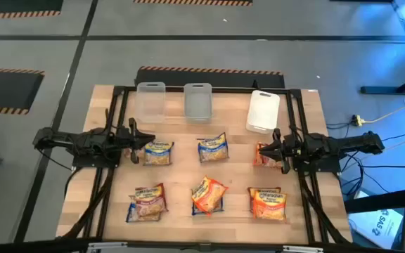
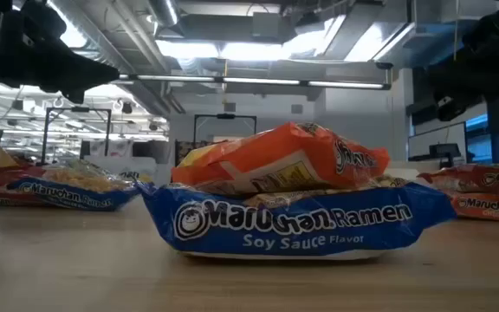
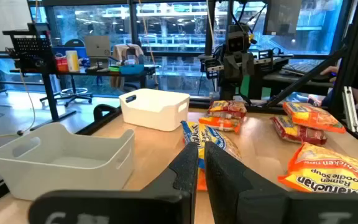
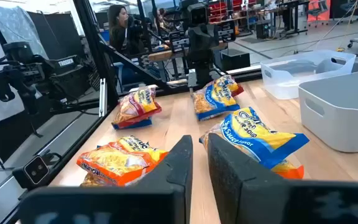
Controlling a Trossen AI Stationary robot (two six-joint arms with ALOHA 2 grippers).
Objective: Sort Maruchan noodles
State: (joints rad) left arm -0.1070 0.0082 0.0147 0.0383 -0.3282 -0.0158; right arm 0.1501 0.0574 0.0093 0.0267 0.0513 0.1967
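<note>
From above, both dark arms reach inward from the table's two sides at mid-depth. The left gripper (image 1: 140,144) sits at the edge of a blue-and-yellow crinkly ramen packet (image 1: 159,152); the right gripper (image 1: 269,152) sits at a red packet (image 1: 264,156). More packets lie on the wooden table (image 1: 234,176): a blue one in the middle (image 1: 212,148), and a front row of piles in red-and-blue (image 1: 148,202), orange-and-blue and orange-red (image 1: 268,203). Three plastic tubs, one clear (image 1: 151,100) (image 1: 197,100), one grey and one white (image 1: 264,111), stand along the far edge.

The low view shows a blue soy-sauce packet (image 2: 297,227) with the orange one (image 2: 280,160) on top of it.

In each wrist view, the fingers (image 3: 188,168) (image 4: 180,163) stand clenched together, gripping nothing, level over the tabletop.
</note>
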